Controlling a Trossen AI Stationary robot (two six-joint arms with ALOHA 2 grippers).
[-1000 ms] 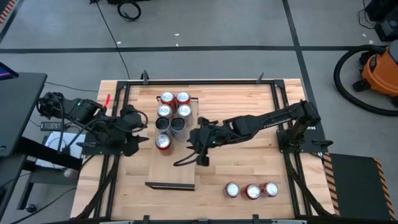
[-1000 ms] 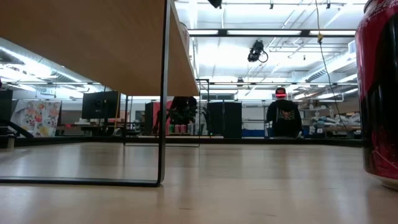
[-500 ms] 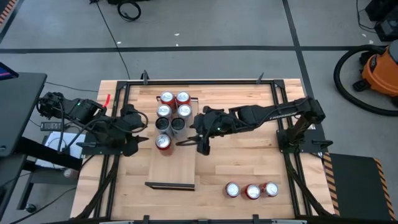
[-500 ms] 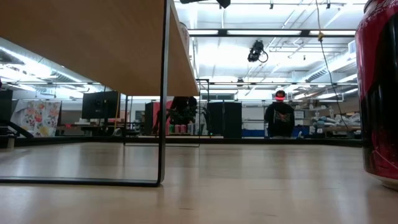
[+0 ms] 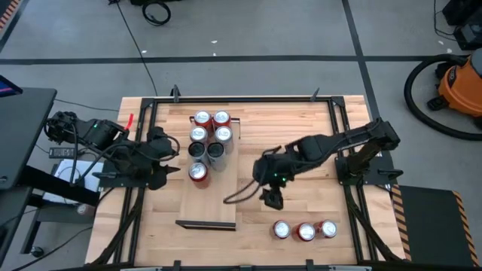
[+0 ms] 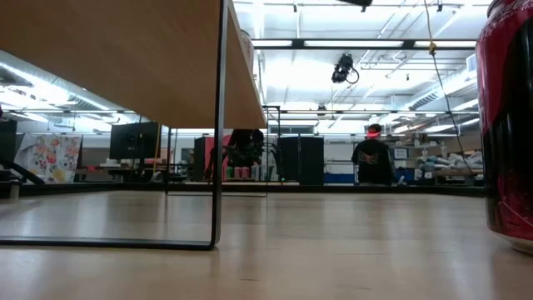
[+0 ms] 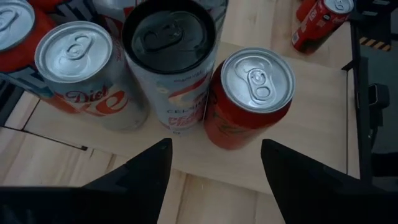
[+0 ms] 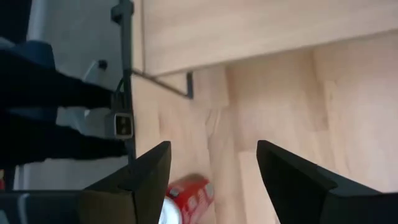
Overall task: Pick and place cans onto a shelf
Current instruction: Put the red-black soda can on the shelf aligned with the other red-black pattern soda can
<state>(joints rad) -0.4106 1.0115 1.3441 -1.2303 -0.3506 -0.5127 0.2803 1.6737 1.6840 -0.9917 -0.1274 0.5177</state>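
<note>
The shelf (image 5: pixel 211 199), a long light board with dark rails at its short ends, stands raised above the table on black wire legs. Several cans stand on its far half, red (image 5: pixel 221 118), silver and black-topped (image 5: pixel 196 149). The nearest is a red can (image 5: pixel 197 172). My left gripper (image 5: pixel 179 167) is open just left of that red can (image 7: pixel 252 99), its fingers apart and short of it (image 7: pixel 214 168). Three red cans (image 5: pixel 305 231) stand on the table at the near right. My right gripper (image 5: pixel 271 199) is open and empty above the table between the shelf and those cans; it also shows in the right wrist view (image 8: pixel 211 162).
A black frame (image 5: pixel 343 143) runs along the table's edges. In the low view the shelf board (image 6: pixel 125 58) and its rail (image 6: pixel 219 125) fill the left, and one red can (image 6: pixel 508 125) stands close at the right. A person (image 6: pixel 372 158) stands far off in the room.
My right gripper has gone from beside the cans on the shelf toward the table's right and near edge, toward the three red cans. It stays open and empty. The cans have kept still.
</note>
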